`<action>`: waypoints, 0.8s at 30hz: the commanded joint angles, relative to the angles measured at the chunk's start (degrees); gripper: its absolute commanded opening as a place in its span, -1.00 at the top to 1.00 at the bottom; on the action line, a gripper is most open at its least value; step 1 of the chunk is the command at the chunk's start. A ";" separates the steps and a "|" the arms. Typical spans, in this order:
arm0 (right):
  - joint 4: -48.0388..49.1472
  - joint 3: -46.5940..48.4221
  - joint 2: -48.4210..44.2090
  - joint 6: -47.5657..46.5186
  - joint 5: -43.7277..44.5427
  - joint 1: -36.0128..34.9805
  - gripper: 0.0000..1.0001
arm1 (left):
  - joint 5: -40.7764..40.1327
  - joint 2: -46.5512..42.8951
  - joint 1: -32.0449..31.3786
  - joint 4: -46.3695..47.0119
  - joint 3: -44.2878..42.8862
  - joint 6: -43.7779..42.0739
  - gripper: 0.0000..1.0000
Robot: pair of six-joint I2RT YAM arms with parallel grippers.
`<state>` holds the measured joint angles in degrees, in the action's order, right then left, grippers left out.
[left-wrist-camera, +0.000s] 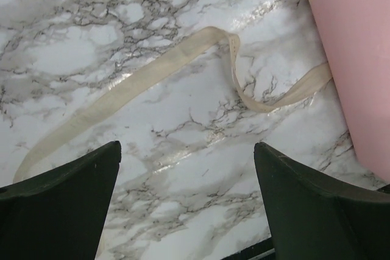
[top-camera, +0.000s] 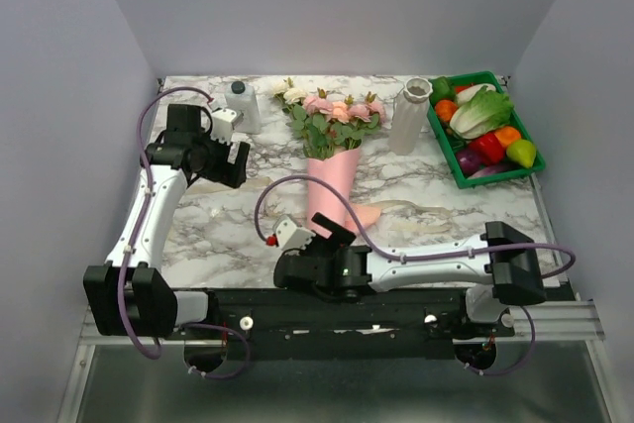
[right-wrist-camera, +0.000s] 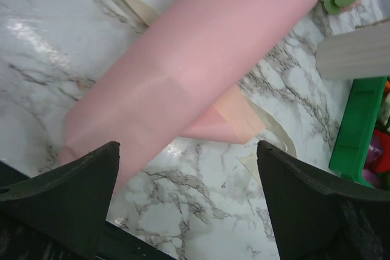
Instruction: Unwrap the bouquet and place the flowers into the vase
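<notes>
Marble-patterned table (top-camera: pixel 218 225) inside pale lilac walls (top-camera: pixel 59 96) — bouquet (top-camera: pixel 332 170) lying flat, left gripper (left-wrist-camera: pixel 186 150) and right gripper (right-wrist-camera: pixel 187 147) both gaping, empty.

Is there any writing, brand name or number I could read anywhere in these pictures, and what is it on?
No text can be read in any view.
white bottle: any label on it is too small and blurred to read.
pink paper of the bouquet: plain, no print shows.
ribbon: plain.
vase: plain white, no marking visible.
</notes>
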<state>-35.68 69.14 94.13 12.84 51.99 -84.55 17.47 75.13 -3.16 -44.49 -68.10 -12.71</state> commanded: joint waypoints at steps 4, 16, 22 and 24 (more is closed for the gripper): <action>-4.04 5.21 10.10 -2.56 -3.11 -3.69 -1.00 | 3.27 -6.05 2.63 -5.78 3.32 -3.20 -0.97; -8.62 6.88 16.78 -0.45 -4.61 -5.18 -1.00 | 4.15 -8.77 4.12 -6.93 3.85 -3.02 -0.98; -9.23 6.44 19.34 1.22 -3.04 -5.88 -1.00 | 3.88 -9.13 4.13 -6.84 3.94 -3.29 -0.97; -9.67 6.53 20.04 2.10 -1.28 -5.89 -1.00 | 3.80 -9.13 4.21 -6.75 3.94 -3.37 -0.98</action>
<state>-43.42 74.85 112.22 12.62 48.25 -89.65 20.03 67.13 0.75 -50.37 -64.42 -15.42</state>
